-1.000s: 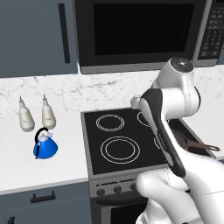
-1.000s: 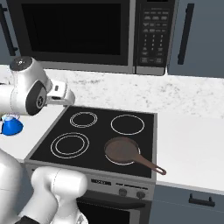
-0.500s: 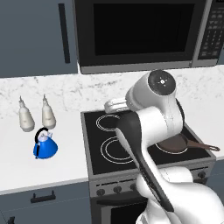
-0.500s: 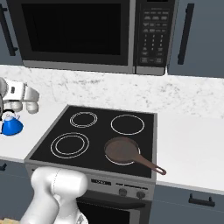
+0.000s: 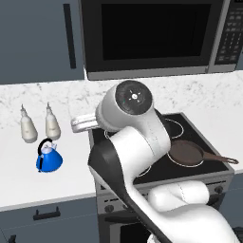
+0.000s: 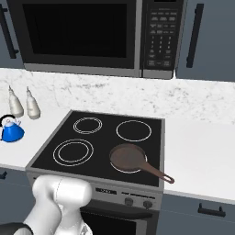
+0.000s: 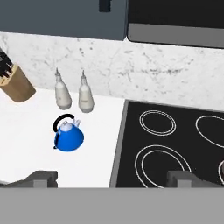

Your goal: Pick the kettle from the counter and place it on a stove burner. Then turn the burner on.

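Note:
The small blue kettle point(image 5: 49, 159) point(image 6: 11, 131) stands upright on the white counter point(image 5: 28, 185) left of the stove, in front of two bottles. Seen from the hand, the kettle point(image 7: 68, 136) lies ahead and a little left of my gripper point(image 7: 112, 180), well apart from it. The two dark fingertips point(image 7: 41, 178) stand wide apart, so the gripper is open and empty. From the left base camera, my gripper point(image 5: 76, 124) points left, above the stove's left edge. The large double-ring burner point(image 6: 73, 152) point(image 7: 162, 164) is at the stove's front left, bare.
Two beige bottles point(image 5: 28, 128) point(image 7: 85, 95) stand behind the kettle. A wooden knife block point(image 7: 15, 83) is further left. A brown frying pan point(image 6: 131, 158) point(image 5: 190, 153) covers the front right burner. Stove knobs point(image 6: 128, 200) line the front panel. A microwave point(image 5: 147, 33) hangs overhead.
The arm has swung left across the stove toward the kettle's side and the gripper has left the right base view. The kettle and pan have not moved.

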### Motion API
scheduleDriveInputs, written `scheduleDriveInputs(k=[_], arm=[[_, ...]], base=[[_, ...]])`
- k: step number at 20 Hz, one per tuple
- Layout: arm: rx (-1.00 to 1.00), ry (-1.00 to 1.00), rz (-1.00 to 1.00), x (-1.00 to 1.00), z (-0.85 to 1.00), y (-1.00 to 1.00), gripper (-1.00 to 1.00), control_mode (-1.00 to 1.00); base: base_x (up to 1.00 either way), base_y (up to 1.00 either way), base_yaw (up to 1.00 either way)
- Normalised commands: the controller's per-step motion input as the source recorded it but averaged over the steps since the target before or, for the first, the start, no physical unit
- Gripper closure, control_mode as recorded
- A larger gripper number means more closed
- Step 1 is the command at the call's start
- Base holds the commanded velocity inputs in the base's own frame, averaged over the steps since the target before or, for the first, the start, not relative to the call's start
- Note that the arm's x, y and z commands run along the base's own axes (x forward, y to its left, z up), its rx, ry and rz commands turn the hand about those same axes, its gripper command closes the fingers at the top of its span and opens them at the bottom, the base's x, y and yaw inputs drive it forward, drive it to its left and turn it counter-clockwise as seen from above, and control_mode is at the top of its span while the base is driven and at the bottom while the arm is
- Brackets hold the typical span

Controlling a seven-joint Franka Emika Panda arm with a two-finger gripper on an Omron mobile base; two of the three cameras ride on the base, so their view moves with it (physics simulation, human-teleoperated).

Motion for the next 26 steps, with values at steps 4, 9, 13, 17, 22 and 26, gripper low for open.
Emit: scheduleDriveInputs(k=[4,9,13,17,22,26], arm=[[0.02,0.29,0.16,-0.05,-0.61,0.96,-1.0,-1.0],[-0.01,0.29,0.12,0.14,-0.82,0.38,-1.0,-1.0],[-0.04,0.19,0.01,0.58,-0.83,0.1,-1.0,-1.0],[-0.03,-0.02,-0.02,0.61,-0.37,0.02,-1.0,-1.0],[0.0,-0.1,-0.11,0.5,-0.29,0.27,-1.0,-1.0],[0.0,0.0,-0.13,0.49,-0.04,0.79,-1.0,-1.0]], base=[[0.0,0.0,0.0],[0.0,0.0,0.0],[0.0,0.0,0.0],[0.0,0.0,0.0],[0.0,0.0,0.0],[0.0,0.0,0.0]])
